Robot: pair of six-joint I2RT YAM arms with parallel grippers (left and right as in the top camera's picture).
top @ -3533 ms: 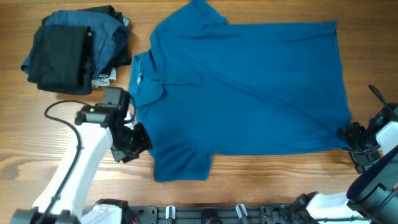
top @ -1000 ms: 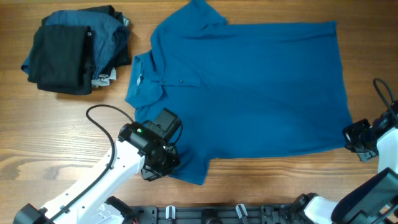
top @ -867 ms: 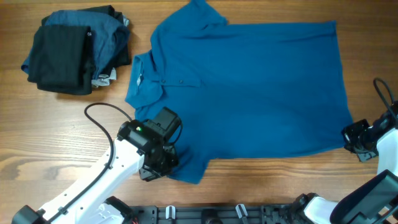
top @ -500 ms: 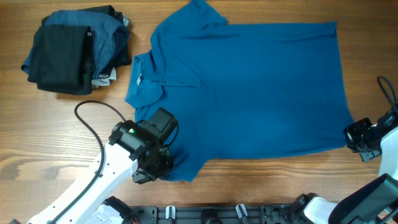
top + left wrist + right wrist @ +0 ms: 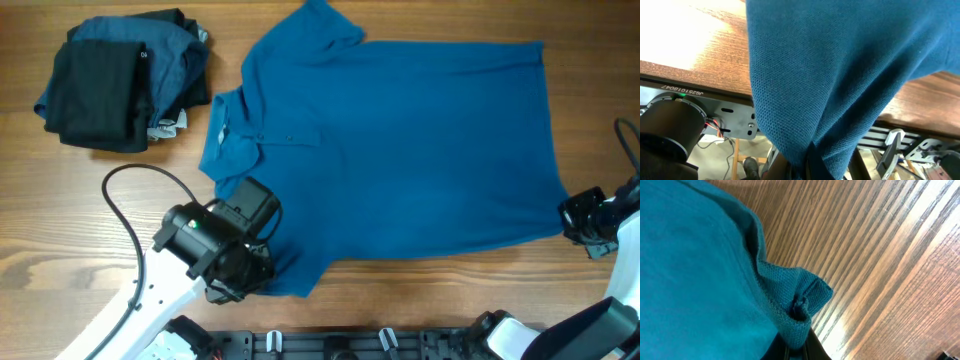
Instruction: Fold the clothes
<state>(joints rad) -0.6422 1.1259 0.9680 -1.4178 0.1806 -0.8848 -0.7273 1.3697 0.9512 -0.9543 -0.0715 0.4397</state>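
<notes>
matt knit polo shirt (image 5: 420, 140), glossy wooden table (image 5: 50, 200)

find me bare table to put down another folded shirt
Widest free patch: the table below the pile and left of the shirt, though the left arm's cable loops into it. Also the strip between shirt and near table edge, from left gripper to right gripper, and the far corner right of the shirt. Crowded: the gap between pile and shirt.
</notes>
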